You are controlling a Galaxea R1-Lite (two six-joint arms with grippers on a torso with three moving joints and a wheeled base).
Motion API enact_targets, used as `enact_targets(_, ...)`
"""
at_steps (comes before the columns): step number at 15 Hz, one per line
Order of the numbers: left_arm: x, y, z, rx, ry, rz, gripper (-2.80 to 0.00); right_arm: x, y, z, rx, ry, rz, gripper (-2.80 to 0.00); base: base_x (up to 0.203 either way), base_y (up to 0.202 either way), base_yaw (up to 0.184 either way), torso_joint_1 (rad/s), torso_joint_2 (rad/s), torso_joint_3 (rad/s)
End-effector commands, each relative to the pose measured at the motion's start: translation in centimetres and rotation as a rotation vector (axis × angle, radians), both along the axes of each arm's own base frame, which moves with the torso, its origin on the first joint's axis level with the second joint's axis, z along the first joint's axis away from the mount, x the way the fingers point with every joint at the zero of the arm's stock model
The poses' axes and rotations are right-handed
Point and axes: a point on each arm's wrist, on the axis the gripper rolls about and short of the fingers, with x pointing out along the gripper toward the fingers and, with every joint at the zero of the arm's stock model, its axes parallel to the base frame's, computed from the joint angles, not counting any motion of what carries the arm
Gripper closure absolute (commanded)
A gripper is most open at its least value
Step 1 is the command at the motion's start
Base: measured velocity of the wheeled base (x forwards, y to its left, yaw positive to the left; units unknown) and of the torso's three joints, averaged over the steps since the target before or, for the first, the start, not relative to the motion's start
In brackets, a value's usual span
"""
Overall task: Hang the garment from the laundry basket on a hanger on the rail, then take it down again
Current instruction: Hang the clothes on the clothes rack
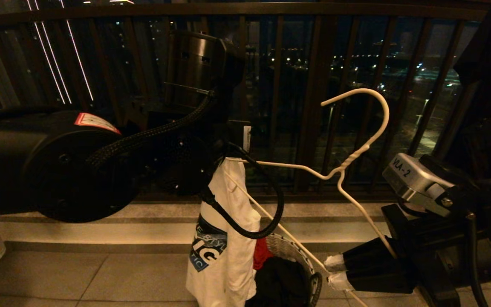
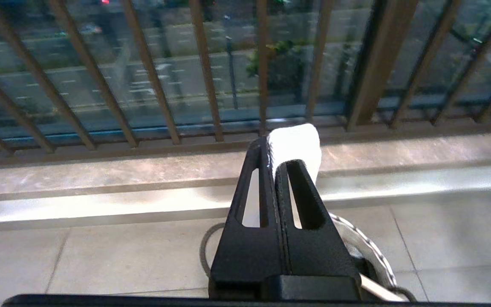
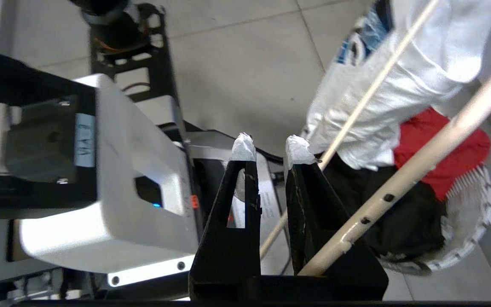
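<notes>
A: Head view: left hand (image 1: 228,164) clamped on the garment (image 1: 224,238), dangling above the laundry basket (image 1: 292,251) at the hanger (image 1: 348,166) arm's tip.
B: Right hand (image 1: 335,270)?
A: Gripping hanger's lower corner, just beside the basket rim.
B: Step?
A: Probably threading shirt onto hanger. Next: work the wire arm into the neck opening; rail above the basket not reached yet.

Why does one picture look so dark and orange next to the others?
Head view: dim amber light, night beyond the railing, so only the garment and hanger stand out. Left wrist view: brighter, bluish, glare along the ledge. Right wrist view: evenly lit, colours clear.
</notes>
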Motion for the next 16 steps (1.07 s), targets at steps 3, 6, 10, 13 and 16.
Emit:
enact_targets(3,-0.6,-0.3,0.2,0.000,-0.012,0.025,0.00,0.5,0.2,-0.2,-0.022,-0.009,-0.035,0.00,0.000,0.000,0.000,0.000,0.00,0.000)
enact_targets(6,-1.8,-0.9,0.2,-0.014,0.016,-0.008,0.00,0.9,0.0,-0.1,-0.006,-0.025,-0.058,0.00,0.000,0.000,0.000,0.000,0.00,0.000)
enact_targets(10,-2.9,-1.3,0.8,-0.086,0.072,-0.023,0.00,1.5,-0.3,0.4,0.037,-0.017,-0.113,0.00,0.000,0.000,0.000,0.000,0.00,0.000)
enact_targets(13,-3.6,-1.6,1.5,-0.137,0.099,-0.029,0.00,1.9,-0.2,0.4,0.038,-0.017,-0.125,0.00,0.000,0.000,0.000,0.000,0.00,0.000)
enact_targets(16,-4.6,-1.8,2.4,-0.194,0.121,-0.042,0.00,2.0,-0.4,0.4,0.039,-0.018,-0.136,0.00,0.000,0.000,0.000,0.000,0.00,0.000)
